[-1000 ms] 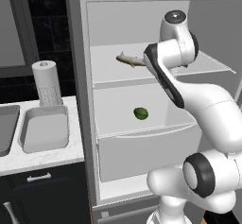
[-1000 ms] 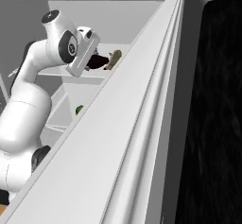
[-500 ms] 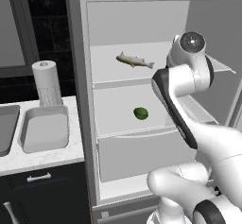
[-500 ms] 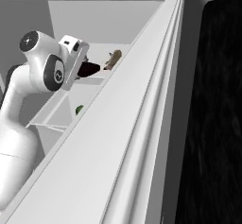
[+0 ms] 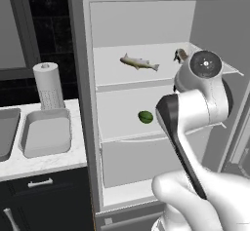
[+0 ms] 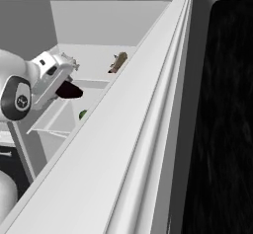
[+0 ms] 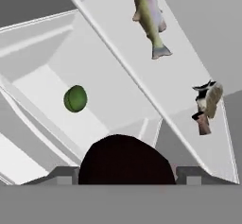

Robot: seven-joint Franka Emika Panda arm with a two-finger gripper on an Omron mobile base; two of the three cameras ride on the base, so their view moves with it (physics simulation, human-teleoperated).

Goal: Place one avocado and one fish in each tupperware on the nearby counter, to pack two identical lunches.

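Gripper [image 6: 69,87] is clamped on the dark maroon avocado [image 6: 69,91], held in the air in front of the open fridge [image 5: 146,25]; in the hand view that avocado [image 7: 124,160] bulges up between the finger tips at the bottom edge. Green avocado [image 5: 145,117] sits on the fridge's middle shelf [image 5: 122,127], roughly at its centre, well apart from the gripper. Pale silvery fish [image 5: 139,62] lies flat on the upper shelf [image 5: 112,71], roughly mid-shelf. Shorter olive-brown fish [image 5: 181,55] is at the right rear corner of the same shelf, partly hidden behind the arm; the two fish are apart, not touching. Grey tupperware [image 5: 46,133] sits on the desk [image 5: 29,162] at its right end, just beside the fridge wall, nothing inside it. Paper towel roll [image 5: 48,86] stands upright just behind the tupperware. Second grey tupperware is at the left edge of the left base view, beside the first one.
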